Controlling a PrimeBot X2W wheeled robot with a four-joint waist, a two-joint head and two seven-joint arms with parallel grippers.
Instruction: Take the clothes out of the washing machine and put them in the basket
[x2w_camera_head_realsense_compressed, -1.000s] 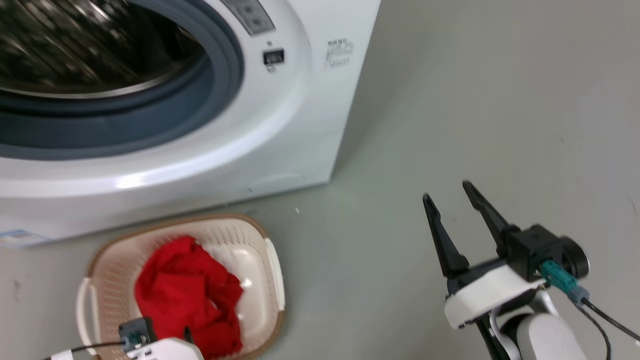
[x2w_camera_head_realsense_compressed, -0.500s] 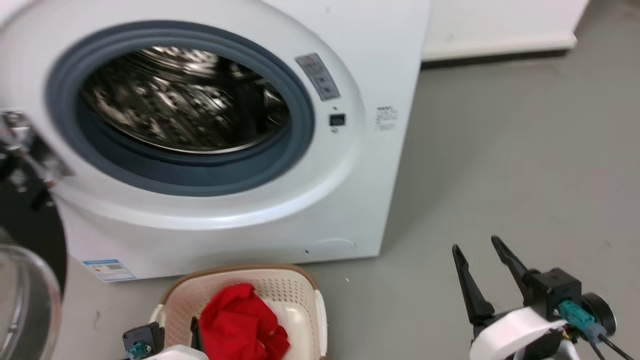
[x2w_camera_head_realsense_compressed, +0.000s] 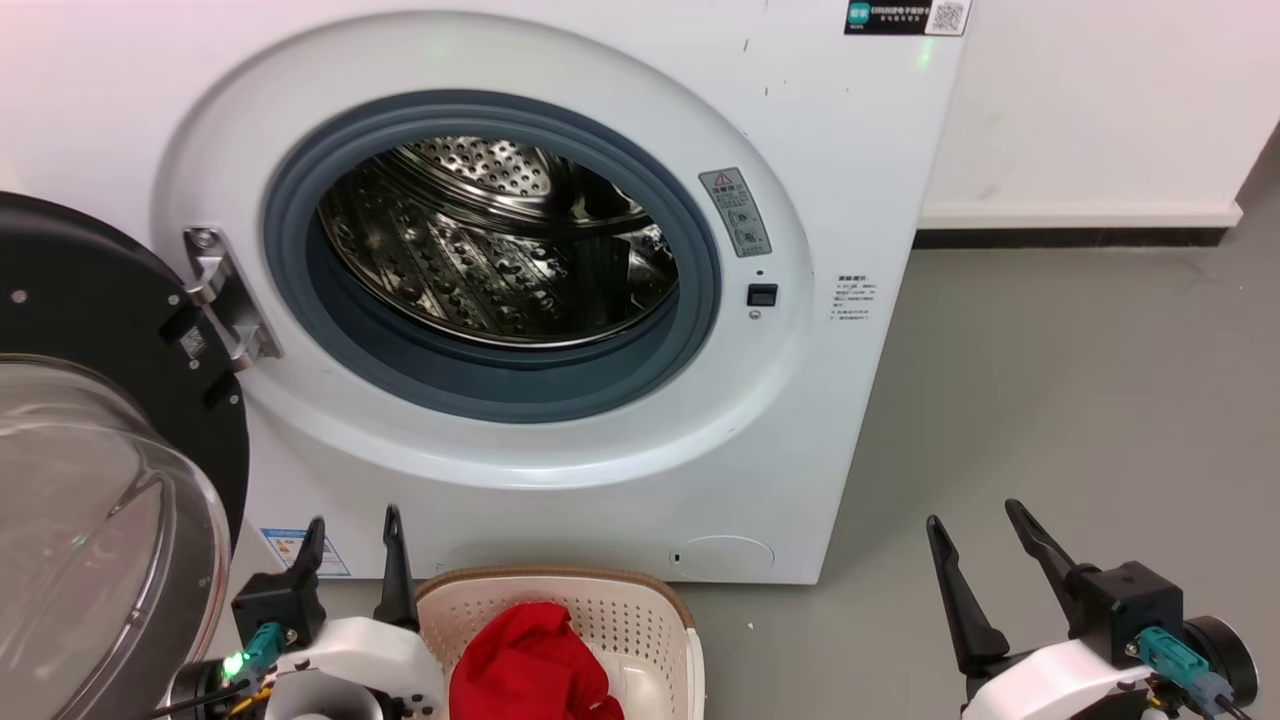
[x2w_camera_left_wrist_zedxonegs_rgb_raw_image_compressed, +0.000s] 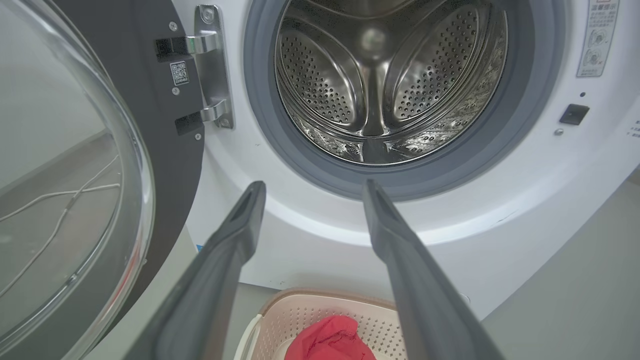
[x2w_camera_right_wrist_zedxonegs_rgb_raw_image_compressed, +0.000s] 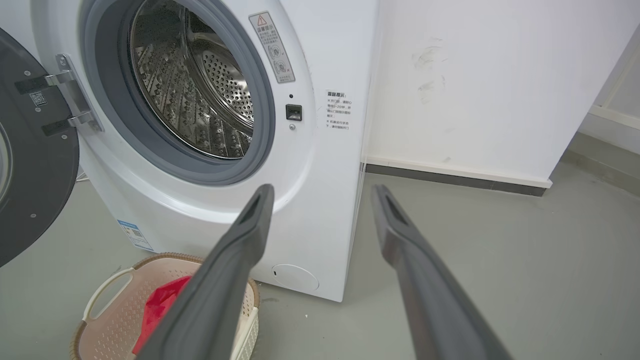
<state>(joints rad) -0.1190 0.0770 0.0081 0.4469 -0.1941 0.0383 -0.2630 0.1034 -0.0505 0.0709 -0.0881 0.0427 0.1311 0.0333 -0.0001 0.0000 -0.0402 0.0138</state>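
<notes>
The white washing machine (x2w_camera_head_realsense_compressed: 860, 180) stands with its round glass door (x2w_camera_head_realsense_compressed: 90, 500) swung wide to the left. Its steel drum (x2w_camera_head_realsense_compressed: 500, 240) shows bare metal, with no cloth in the part I can see. On the floor below the opening sits the cream basket (x2w_camera_head_realsense_compressed: 640, 625) holding red clothes (x2w_camera_head_realsense_compressed: 530, 665). My left gripper (x2w_camera_head_realsense_compressed: 355, 520) is open and empty just left of the basket. Out on the floor to the right, my right gripper (x2w_camera_head_realsense_compressed: 975, 520) is open and empty too. The left wrist view looks into the drum (x2w_camera_left_wrist_zedxonegs_rgb_raw_image_compressed: 380, 75) above the basket (x2w_camera_left_wrist_zedxonegs_rgb_raw_image_compressed: 300, 320).
Grey floor (x2w_camera_head_realsense_compressed: 1080, 400) stretches to the right of the machine up to a white wall with a dark skirting strip (x2w_camera_head_realsense_compressed: 1070, 238). The open door (x2w_camera_right_wrist_zedxonegs_rgb_raw_image_compressed: 35, 190) takes up the space on the left. White cables (x2w_camera_left_wrist_zedxonegs_rgb_raw_image_compressed: 55, 200) show through the door glass.
The head camera has tilted up, so the whole washer front and open door now show and the basket sits at the bottom edge. My left gripper's fingers have come into the head view.
</notes>
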